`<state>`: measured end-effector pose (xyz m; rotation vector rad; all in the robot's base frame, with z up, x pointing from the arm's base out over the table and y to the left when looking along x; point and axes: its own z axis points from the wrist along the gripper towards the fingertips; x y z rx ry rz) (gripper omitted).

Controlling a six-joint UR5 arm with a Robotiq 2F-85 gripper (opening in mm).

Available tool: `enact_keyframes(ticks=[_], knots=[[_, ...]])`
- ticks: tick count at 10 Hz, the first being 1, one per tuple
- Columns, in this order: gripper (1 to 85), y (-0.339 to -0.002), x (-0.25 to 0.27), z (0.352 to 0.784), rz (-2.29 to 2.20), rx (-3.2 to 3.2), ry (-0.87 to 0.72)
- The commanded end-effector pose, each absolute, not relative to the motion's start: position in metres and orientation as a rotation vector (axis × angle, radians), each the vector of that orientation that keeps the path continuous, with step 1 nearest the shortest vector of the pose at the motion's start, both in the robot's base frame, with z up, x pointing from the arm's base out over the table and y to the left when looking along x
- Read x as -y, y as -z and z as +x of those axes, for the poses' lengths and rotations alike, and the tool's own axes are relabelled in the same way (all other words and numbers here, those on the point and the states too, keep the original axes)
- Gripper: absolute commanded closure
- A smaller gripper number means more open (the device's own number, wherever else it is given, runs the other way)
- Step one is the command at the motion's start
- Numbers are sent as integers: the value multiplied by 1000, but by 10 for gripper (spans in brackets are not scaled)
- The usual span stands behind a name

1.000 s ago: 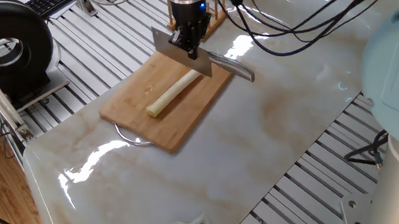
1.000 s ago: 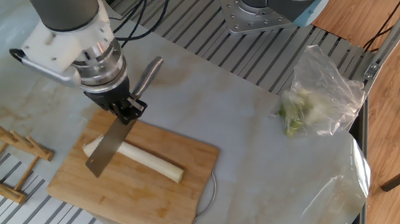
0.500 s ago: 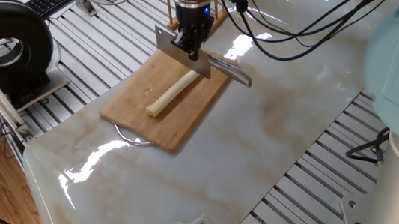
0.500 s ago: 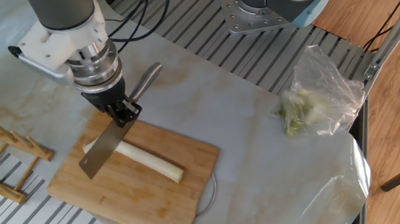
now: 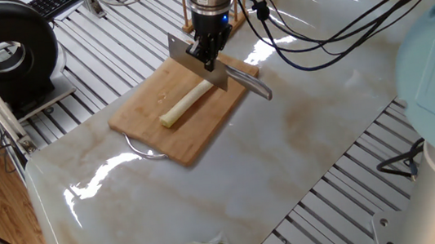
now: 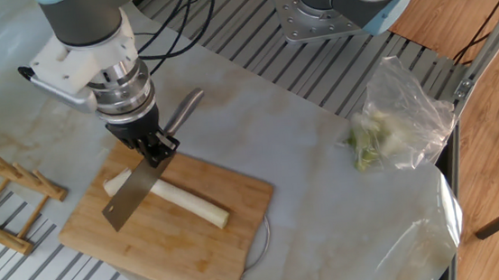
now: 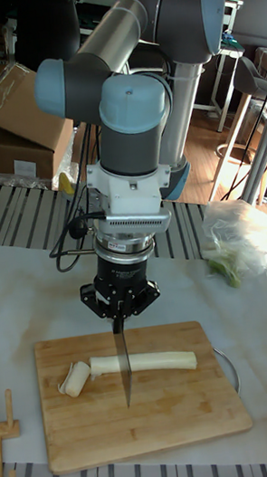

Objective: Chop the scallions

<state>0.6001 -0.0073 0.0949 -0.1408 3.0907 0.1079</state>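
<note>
A pale scallion stalk (image 5: pixel 186 102) lies across a wooden cutting board (image 5: pixel 152 123). In the tall fixed view the stalk (image 7: pixel 158 361) runs right of the blade, and a short cut chunk (image 7: pixel 74 379) lies tilted at its left end. My gripper (image 5: pixel 204 56) (image 6: pixel 154 153) (image 7: pixel 119 309) hangs over the board's far side, shut on a knife (image 6: pixel 130 196). The knife's blade (image 7: pixel 124 363) points down across the stalk near the cut end, and its metal handle (image 6: pixel 184 111) sticks out behind. Whether the edge touches the board is unclear.
A clear plastic bag of leafy greens (image 6: pixel 394 118) (image 7: pixel 234 242) lies on the marble sheet to the side. A wooden rack (image 6: pixel 9 205) stands beside the board. A black round device (image 5: pixel 3 53) sits off the sheet. A wire ring (image 6: pixel 264 238) pokes from under the board.
The gripper and knife shifted slightly along the stalk and have come a little lower over the board. The stalk and chunk have not moved.
</note>
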Motion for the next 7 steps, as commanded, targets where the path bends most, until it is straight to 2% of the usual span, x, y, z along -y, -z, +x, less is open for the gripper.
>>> enact_keyframes(ticks=[1, 7], knots=[[843, -95, 6, 598, -123, -3097, -113], [843, -89, 3, 599, -109, -3102, -121]])
